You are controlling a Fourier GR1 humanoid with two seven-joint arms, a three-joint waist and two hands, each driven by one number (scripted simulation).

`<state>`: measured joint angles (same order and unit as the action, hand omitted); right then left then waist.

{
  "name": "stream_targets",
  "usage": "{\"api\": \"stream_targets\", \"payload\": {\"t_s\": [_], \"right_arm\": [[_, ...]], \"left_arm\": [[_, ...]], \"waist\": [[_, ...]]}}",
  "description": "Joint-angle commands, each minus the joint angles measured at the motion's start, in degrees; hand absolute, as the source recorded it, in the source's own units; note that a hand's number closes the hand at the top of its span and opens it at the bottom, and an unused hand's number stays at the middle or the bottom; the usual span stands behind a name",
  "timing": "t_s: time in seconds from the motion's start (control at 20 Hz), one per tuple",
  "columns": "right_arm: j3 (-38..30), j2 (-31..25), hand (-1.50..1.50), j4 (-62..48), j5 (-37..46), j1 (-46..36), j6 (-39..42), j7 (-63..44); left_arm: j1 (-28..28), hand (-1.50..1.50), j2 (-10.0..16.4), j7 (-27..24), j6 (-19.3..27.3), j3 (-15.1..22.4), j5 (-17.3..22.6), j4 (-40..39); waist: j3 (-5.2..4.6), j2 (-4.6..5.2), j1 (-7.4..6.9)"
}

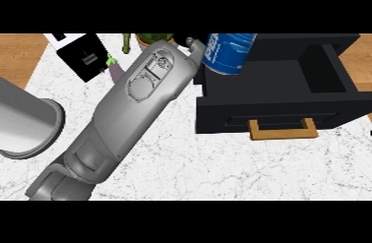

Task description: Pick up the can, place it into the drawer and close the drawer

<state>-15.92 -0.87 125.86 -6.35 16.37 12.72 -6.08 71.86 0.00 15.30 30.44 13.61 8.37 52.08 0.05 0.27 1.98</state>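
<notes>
The right robot hand [193, 44], mostly hidden behind its forearm [138, 104], grips the blue can [230, 52]. The can tilts over the open drawer [276, 116] on the desk [218, 163].

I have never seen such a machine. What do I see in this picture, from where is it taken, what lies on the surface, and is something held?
This is a humanoid robot's own view. The camera sits in its head and looks steeply down at a white marble counter. The long grey shape is one forearm, entering from the lower left, so probably the left one. Its hand, almost hidden behind the wrist, holds a blue can, tilted over the back corner of an open black drawer with a tan handle. Left of the arm lie a purple eggplant and a black object. I cannot identify the big grey shape at the left edge.
</notes>
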Motion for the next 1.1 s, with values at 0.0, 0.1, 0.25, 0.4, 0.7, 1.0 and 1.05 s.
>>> {"api": "stream_targets", "payload": {"t_s": [0.0,0.1,0.25,0.4,0.7,1.0,1.05], "right_arm": [[-0.26,-0.49,-1.50,-1.30,0.00,-2.18,-0.40,-0.69],[-1.02,-0.80,-1.50,-1.20,-0.59,-0.78,0.85,0.73],[-1.36,-0.49,-1.50,-0.57,-0.40,-0.53,0.47,1.05],[4.06,0.82,-1.50,-0.63,2.87,-0.62,-1.49,0.57],[3.63,0.65,-1.50,0.45,3.03,-4.94,-2.04,-2.61],[1.11,-0.64,-1.50,-1.11,1.86,-4.26,-1.32,-1.94],[4.01,0.78,-1.50,-3.87,4.62,-5.46,-3.22,0.47]], "left_arm": [[7.18,1.50,0.00,-1.32,1.06,0.36,3.66,-8.95],[5.08,1.50,0.00,-4.83,0.95,2.11,4.18,-9.46],[9.40,1.50,0.00,-4.87,-1.15,0.19,5.53,-15.76],[12.29,1.50,0.00,-5.09,1.40,4.31,8.02,-18.32],[12.10,1.50,0.00,-7.29,3.24,9.07,14.12,-21.15],[16.50,1.50,0.00,-10.87,1.04,8.25,14.35,-29.15],[13.12,1.50,0.00,-13.76,2.50,10.31,14.90,-28.57]], "waist": [[0.02,0.22,0.52],[0.01,0.09,0.29],[0.02,0.19,0.54],[0.03,0.30,1.18],[0.04,0.56,2.13],[0.06,0.80,2.18],[0.09,1.08,2.56]]}}
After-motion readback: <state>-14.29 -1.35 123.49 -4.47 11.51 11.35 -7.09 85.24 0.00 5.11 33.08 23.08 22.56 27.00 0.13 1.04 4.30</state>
